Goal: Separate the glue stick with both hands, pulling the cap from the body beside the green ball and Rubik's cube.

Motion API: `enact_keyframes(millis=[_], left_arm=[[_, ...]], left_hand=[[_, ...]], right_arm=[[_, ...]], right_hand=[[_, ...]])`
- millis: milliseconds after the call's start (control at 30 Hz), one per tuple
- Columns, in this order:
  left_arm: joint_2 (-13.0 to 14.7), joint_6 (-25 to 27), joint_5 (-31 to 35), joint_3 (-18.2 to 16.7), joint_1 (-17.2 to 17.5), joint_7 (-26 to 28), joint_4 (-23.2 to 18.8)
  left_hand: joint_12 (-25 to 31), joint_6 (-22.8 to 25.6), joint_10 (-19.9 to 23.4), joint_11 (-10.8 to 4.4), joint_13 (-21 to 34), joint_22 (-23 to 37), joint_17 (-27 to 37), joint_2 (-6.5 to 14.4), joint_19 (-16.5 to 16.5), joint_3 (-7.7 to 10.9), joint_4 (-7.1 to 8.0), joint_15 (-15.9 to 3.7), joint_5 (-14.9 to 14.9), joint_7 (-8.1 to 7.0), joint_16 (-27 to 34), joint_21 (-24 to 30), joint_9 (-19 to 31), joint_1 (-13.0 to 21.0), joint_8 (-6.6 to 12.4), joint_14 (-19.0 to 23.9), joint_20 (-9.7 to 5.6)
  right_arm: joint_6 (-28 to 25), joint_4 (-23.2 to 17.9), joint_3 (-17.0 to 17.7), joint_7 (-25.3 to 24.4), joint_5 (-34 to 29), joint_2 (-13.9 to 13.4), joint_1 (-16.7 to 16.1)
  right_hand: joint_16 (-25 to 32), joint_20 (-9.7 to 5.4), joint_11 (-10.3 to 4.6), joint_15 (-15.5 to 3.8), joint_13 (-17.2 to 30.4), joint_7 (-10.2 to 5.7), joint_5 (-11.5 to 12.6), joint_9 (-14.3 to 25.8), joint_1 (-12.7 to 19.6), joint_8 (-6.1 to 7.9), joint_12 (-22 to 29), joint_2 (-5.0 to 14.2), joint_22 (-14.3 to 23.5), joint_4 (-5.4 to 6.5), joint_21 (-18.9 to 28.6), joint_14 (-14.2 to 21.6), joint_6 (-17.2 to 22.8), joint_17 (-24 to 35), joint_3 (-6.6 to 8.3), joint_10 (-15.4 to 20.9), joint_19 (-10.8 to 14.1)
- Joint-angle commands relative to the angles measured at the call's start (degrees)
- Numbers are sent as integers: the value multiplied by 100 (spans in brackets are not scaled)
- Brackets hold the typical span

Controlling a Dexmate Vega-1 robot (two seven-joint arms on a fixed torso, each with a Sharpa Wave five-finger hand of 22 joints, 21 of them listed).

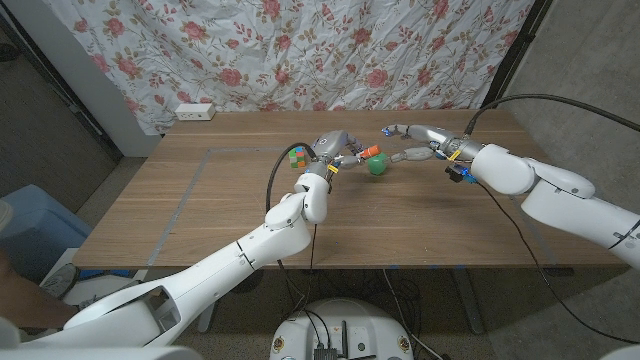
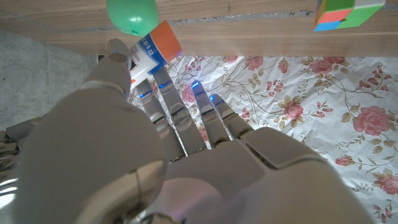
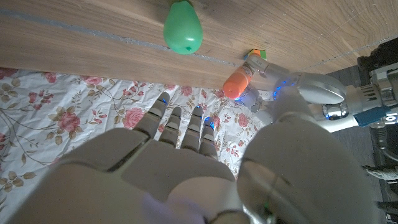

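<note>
Head view: the left hand (image 1: pixel 333 146) holds the glue stick (image 1: pixel 366 153) lifted, orange cap toward the green ball (image 1: pixel 377 166) at its 4 o'clock; the cube (image 1: pixel 298 156) lies at the hand's 9 o'clock. The right hand (image 1: pixel 412 133) hovers with fingers spread, holding nothing.

Left wrist view — the thumb and fingertips hold the stick (image 2: pixel 151 52).

Right wrist view — the fingers (image 3: pixel 180 127) are straight and apart.

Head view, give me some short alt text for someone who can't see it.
The robot's left hand holds an orange-capped glue stick above a wooden table, beside a green ball and a Rubik's cube. The right hand hovers nearby with fingers apart, holding nothing. A floral cloth hangs behind.
</note>
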Motion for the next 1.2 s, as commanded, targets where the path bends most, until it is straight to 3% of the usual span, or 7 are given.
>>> enact_keyframes(millis=[33, 200, 433, 867, 1200], left_arm=[[28, -71, 69, 100, -61, -12, 34], [27, -61, 110, 111, -52, -21, 15], [53, -119, 158, 122, -54, -25, 14], [56, -139, 226, 115, 2, -52, -40], [65, -209, 235, 91, 28, -55, -37]], left_hand=[[14, 278, 334, -308, 27, 22, 29, 269, 7, -17, 25, -775, 25, 181, 1, -1, 96, 79, 12, 35, 39], [12, 274, 332, -309, 27, 22, 28, 276, 6, -21, 26, -777, 26, 185, -1, 0, 97, 75, 8, 31, 41], [10, 295, 330, -309, 28, 22, 29, 288, 1, -27, 26, -777, 27, 188, -2, -1, 99, 70, 13, 31, 45], [12, 298, 340, -308, 31, 23, 29, 305, -1, -38, 24, -776, 29, 187, -1, 1, 100, 65, 8, 33, 46], [11, 307, 343, -308, 32, 23, 29, 315, -1, -49, 24, -773, 29, 183, 0, 2, 102, 56, 7, 37, 46]], right_arm=[[-129, -65, -160, -183, -331, 107, 52], [-131, -23, -186, -234, -321, 188, 44], [-117, 49, -259, -285, -371, 284, 76], [-91, 155, -272, -584, -462, 414, -33], [-48, 212, -242, -884, -514, 528, -143]], right_hand=[[33, -71, -11, -35, 31, -3, -28, 18, 120, 69, 52, -61, 10, 8, 34, 100, 107, 18, 47, 115, 106], [67, -161, -43, -115, 56, 8, -68, 29, 187, 130, 76, -99, 9, 25, 40, 200, 236, 20, 55, 200, 171], [125, -41, -79, -129, 96, -38, -123, 44, 284, 183, 136, -114, 9, 52, 78, 360, 341, 28, 76, 408, 383], [234, -79, -167, -294, 155, -52, -175, 59, 304, 364, 250, -190, 8, 106, 79, 674, 769, 34, 32, 854, 648], [336, -124, -323, -415, 195, -196, -172, 58, 376, 553, 333, -155, 8, 119, 50, 972, 1243, 31, 33, 1256, 780]])
